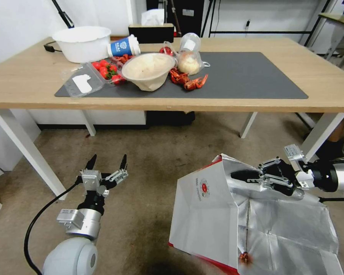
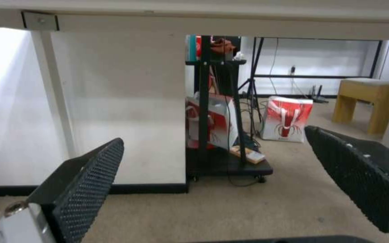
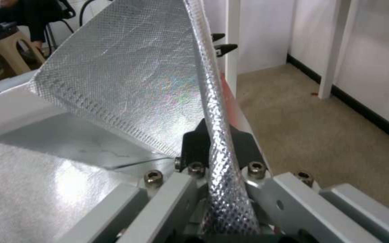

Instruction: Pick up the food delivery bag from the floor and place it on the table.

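The food delivery bag (image 1: 218,214) hung off the floor (image 1: 141,179) from the right gripper (image 1: 242,176), which pinched its thin foil rim, a light, floppy hold likely to crumple, while the left gripper (image 1: 107,162) hovered wide open nearby.

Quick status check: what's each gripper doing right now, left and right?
Left gripper: open, holding nothing, low above the floor.
Right gripper: shut on the foil rim of the food delivery bag.
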Controlling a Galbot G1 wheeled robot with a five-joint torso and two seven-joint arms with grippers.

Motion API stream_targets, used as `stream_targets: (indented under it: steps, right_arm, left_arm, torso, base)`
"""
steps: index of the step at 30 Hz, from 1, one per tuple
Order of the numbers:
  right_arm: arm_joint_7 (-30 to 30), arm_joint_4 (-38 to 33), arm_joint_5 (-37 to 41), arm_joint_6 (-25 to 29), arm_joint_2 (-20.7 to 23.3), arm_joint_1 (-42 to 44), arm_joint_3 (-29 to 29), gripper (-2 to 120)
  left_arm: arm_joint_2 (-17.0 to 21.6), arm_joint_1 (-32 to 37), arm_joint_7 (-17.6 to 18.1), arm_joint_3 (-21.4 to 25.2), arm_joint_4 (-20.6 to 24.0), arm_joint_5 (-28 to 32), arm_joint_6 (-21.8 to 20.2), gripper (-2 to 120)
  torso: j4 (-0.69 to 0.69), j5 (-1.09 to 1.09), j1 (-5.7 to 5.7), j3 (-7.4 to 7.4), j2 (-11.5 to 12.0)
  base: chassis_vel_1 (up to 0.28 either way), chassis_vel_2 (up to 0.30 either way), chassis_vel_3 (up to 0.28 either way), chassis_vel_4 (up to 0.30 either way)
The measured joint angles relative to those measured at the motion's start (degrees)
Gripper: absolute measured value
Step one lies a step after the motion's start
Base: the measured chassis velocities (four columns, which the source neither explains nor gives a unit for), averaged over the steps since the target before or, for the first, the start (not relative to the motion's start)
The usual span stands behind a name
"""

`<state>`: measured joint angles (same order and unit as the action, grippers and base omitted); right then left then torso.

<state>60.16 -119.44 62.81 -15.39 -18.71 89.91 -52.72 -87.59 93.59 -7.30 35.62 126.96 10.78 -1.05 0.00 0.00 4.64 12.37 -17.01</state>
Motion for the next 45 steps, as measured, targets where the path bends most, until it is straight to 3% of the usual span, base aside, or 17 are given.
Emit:
stream_targets:
  steps: [27,40,45]
  right_arm:
    - [-1.6,-0.5,-0.9,0.5,-0.3,-0.4,1.2,0]
    - [-1.3,-0.5,-0.9,0.5,-0.3,-0.4,1.1,0]
    - [-1.0,-0.3,-0.9,0.5,-0.4,-0.4,1.0,0]
  left_arm:
    - [0.0,0.2,-0.2,0.0,0.3,0.0,0.0,100]
    - [0.0,0.3,-0.2,0.1,0.4,0.0,0.0,100]
    - [0.0,0.3,-0.2,0.1,0.3,0.0,0.0,100]
  torso:
    - [0.00,0.00,2.09,4.41,-6.5]
    - [-0.01,0.00,2.79,5.70,-8.5]
    - [0.00,0.00,3.46,6.94,-10.4]
  base:
    - [0.000,0.000,0.000,0.000]
    - [0.000,0.000,0.000,0.000]
    - [0.000,0.000,0.000,0.000]
